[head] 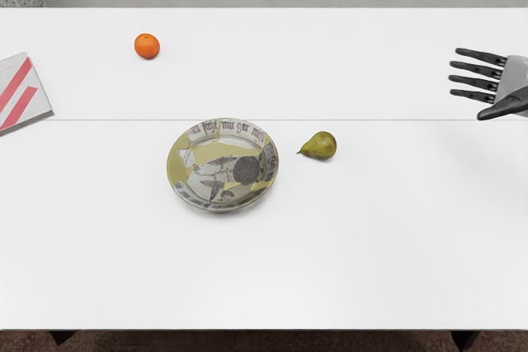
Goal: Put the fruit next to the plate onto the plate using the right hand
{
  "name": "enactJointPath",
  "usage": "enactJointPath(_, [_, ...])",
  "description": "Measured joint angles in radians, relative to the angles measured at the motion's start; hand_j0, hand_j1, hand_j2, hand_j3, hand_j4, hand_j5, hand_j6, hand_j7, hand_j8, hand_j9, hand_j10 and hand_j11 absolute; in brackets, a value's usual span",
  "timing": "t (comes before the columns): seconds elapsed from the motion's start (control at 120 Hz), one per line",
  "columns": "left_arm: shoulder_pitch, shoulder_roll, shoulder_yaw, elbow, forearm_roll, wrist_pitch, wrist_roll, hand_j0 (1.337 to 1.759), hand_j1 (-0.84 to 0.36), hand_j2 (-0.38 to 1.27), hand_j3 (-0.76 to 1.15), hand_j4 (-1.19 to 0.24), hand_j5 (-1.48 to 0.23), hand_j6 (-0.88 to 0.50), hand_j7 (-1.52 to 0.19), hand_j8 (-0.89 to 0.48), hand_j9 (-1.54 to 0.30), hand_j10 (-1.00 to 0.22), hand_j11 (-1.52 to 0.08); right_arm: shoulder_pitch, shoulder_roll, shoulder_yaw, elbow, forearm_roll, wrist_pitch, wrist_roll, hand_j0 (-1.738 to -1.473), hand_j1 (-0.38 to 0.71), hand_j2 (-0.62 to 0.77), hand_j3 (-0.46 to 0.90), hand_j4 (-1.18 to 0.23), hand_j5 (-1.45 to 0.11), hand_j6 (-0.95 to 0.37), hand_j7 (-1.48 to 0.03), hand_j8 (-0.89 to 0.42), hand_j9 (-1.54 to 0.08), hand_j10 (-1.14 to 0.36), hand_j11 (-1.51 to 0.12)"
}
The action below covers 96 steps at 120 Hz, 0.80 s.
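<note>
Head view: approach step, with the pear not yet grasped.
White table lies open between frame right and centre. Patterned plate sits at centre. Right hand, upper right, has its fingers spread and empty; it likely needs to reach down-left to the pear, just right of the plate. Orange sits upper left, well apart.

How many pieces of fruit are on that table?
2. A pear lies just right of the plate, not touching it. An orange sits far back on the left of the table. Nothing seems to hide more.
</note>
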Motion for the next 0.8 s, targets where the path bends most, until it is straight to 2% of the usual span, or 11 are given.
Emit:
enactJointPath(0.158, [0.0,0.0,0.0,0.0,0.0,0.0,0.0,1.658,0.35,0.0,0.0,0.0,0.0,0.0,0.0,0.0,0.0,0.0,0.0,0.006,0.008,-0.002,0.001,-0.001,0.0,0.0,-1.658,-0.35,0.0,0.0,0.0,0.0,0.0,0.0,0.0,0.0,0.0,0.0])
enactJointPath(0.292, [0.0,0.0,0.0,0.0,0.0,0.0,0.0,1.658,0.35,0.0,0.0,0.0,0.0,0.0,0.0,0.0,0.0,0.0,0.0,0.037,0.062,-0.007,0.023,-0.027,0.0,-0.003,-1.658,-0.35,0.0,0.0,0.0,0.0,0.0,0.0,0.0,0.0,0.0,0.0])
enactJointPath(0.358, [0.0,0.0,0.0,0.0,0.0,0.0,0.0,1.658,0.35,0.0,0.0,0.0,0.0,0.0,0.0,0.0,0.0,0.0,0.0,0.064,0.096,-0.009,0.091,-0.087,0.0,-0.004,-1.658,-0.35,0.0,0.0,0.0,0.0,0.0,0.0,0.0,0.0,0.0,0.0])
enactJointPath(0.45, [0.0,0.0,0.0,0.0,0.0,0.0,0.0,1.658,0.35,0.0,0.0,0.0,0.0,0.0,0.0,0.0,0.0,0.0,0.0,0.088,0.114,-0.011,0.259,-0.189,-0.004,-0.008,-1.658,-0.35,0.0,0.0,0.0,0.0,0.0,0.0,0.0,0.0,0.0,0.0])
enactJointPath(0.492, [0.0,0.0,0.0,0.0,0.0,0.0,0.0,1.658,0.35,0.0,0.0,0.0,0.0,0.0,0.0,0.0,0.0,0.0,0.0,0.1,0.123,-0.012,0.323,-0.242,-0.035,-0.034,-1.658,-0.35,0.0,0.0,0.0,0.0,0.0,0.0,0.0,0.0,0.0,0.0])
enactJointPath(0.567, [0.0,0.0,0.0,0.0,0.0,0.0,0.0,1.658,0.35,0.0,0.0,0.0,0.0,0.0,0.0,0.0,0.0,0.0,0.0,0.118,0.162,-0.013,0.41,-0.347,-0.133,-0.122,-1.658,-0.35,0.0,0.0,0.0,0.0,0.0,0.0,0.0,0.0,0.0,0.0])
enactJointPath(0.625, [0.0,0.0,0.0,0.0,0.0,0.0,0.0,1.658,0.35,0.0,0.0,0.0,0.0,0.0,0.0,0.0,0.0,0.0,0.0,0.131,0.2,-0.013,0.467,-0.444,-0.23,-0.168,-1.658,-0.35,0.0,0.0,0.0,0.0,0.0,0.0,0.0,0.0,0.0,0.0])
enactJointPath(0.7, [0.0,0.0,0.0,0.0,0.0,0.0,0.0,1.658,0.35,0.0,0.0,0.0,0.0,0.0,0.0,0.0,0.0,0.0,0.0,0.149,0.256,-0.015,0.516,-0.563,-0.343,-0.2,-1.658,-0.35,0.0,0.0,0.0,0.0,0.0,0.0,0.0,0.0,0.0,0.0])
enactJointPath(0.8, [0.0,0.0,0.0,0.0,0.0,0.0,0.0,1.658,0.35,0.0,0.0,0.0,0.0,0.0,0.0,0.0,0.0,0.0,0.0,0.189,0.347,-0.058,0.544,-0.731,-0.453,-0.219,-1.658,-0.35,0.0,0.0,0.0,0.0,0.0,0.0,0.0,0.0,0.0,0.0])
